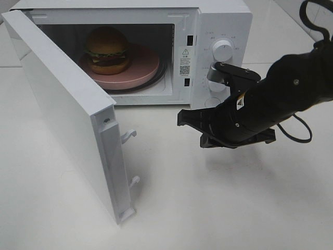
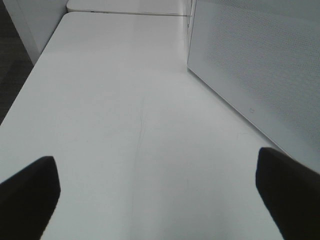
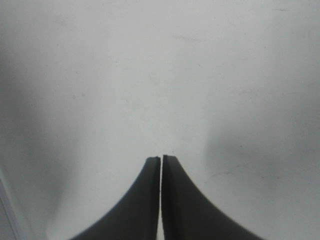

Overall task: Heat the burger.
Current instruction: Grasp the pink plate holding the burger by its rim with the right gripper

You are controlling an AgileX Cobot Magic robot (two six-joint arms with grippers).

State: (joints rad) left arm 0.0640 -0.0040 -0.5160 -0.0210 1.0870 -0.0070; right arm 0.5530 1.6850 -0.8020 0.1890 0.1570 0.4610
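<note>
- One burger [image 1: 107, 49] sits inside the open microwave [image 1: 223, 21]. It rests on a pink round plate [image 1: 148, 67], toward the plate's left side as the high camera sees it.
- Its top bun is domed, glossy and golden brown. Under it come a green lettuce frill, a red layer, a dark patty and a pale bottom bun.
- A dark ring shows around the plate's front edge on the oven floor.
- The white door [image 1: 57, 104] stands wide open on the left, its latch hooks pointing out over the table.
- Right of the cavity is the control panel with an upper dial [image 1: 223, 50]. A lower knob [image 1: 212, 74] is partly hidden behind the right arm.
- The right gripper [image 3: 161, 159] is above bare table in front of that panel, well apart from the burger. Its fingers are pressed together with nothing between them.
- The left gripper [image 2: 155, 165] shows only in its wrist view. Its fingers are spread wide and empty, over the table beside the door's dotted outer face.
- The table [image 1: 208, 198] is plain white with faint scuffs. In the left wrist view a second white surface adjoins it at the far end, and dark floor [image 2: 9, 65] runs along one side.
</note>
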